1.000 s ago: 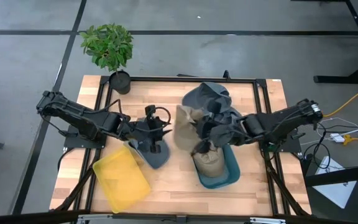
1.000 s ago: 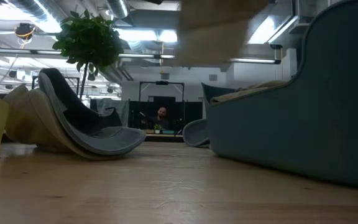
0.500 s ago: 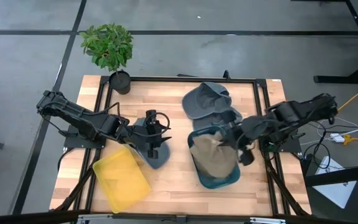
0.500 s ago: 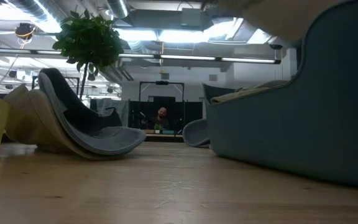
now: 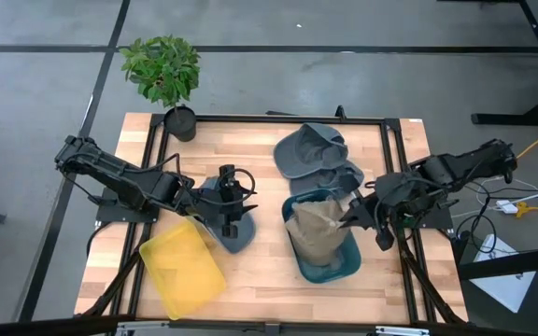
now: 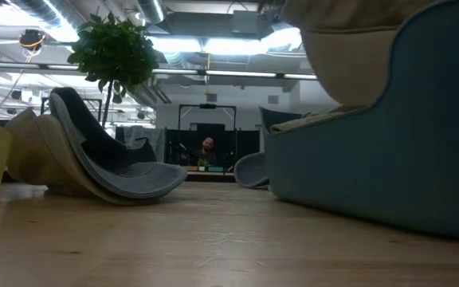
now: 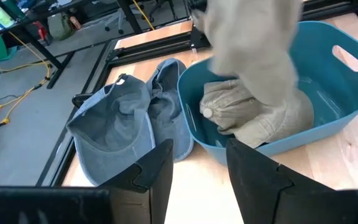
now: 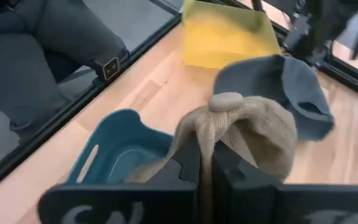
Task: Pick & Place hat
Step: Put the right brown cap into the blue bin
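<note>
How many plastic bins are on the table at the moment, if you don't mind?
2. The yellow bin lies near the table's front left corner; the teal bin sits right of centre, with a tan hat inside. None appears hidden.

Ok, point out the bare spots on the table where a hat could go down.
Free: bare wood in front of the potted plant, left of the grey caps, and the strip between the yellow plastic bin and teal plastic bin. Crowded: around the teal bin and grey caps.
</note>
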Controlling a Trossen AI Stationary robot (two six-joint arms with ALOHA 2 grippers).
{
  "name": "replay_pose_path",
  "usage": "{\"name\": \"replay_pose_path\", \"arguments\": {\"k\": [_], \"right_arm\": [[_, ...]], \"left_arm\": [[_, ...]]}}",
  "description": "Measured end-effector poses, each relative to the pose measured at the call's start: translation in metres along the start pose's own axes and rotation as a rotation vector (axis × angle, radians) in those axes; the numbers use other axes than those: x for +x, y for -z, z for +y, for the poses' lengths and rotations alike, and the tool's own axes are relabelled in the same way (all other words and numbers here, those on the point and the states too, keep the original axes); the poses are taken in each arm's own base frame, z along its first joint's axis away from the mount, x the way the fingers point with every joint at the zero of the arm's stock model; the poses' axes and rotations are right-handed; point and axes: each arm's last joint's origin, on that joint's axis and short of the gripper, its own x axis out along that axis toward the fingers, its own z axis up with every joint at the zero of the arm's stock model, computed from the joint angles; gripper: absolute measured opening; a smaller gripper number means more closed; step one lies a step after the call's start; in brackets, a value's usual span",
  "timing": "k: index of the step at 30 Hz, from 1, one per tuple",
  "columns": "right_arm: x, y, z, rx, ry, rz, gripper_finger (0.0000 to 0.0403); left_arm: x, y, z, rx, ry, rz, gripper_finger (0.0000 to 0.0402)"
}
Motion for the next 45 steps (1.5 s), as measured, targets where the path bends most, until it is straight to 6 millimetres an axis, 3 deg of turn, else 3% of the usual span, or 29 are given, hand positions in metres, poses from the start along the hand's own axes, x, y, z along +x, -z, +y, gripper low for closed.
{"name": "replay_pose_path", "arguments": {"k": [12,22,38,45], "right_arm": [[0.037,0.042,0.016,-0.063,-0.115,-0.17,0.0007],[0.072,0.079,0.024,-0.046,-0.091,-0.231,0.0011],[0.095,0.132,0.016,0.072,0.024,-0.316,0.0013],[0.097,0.152,0.005,0.206,0.119,-0.277,0.0013]], "left_arm": [[0.0,0.0,0.001,-0.001,-0.006,0.001,0.0141],[0.0,0.0,0.001,-0.001,-0.005,0.0,0.0138],[0.0,0.0,0.001,-0.001,-0.005,0.0,0.0135],[0.0,0.0,0.001,-0.001,-0.004,0.001,0.013]]}}
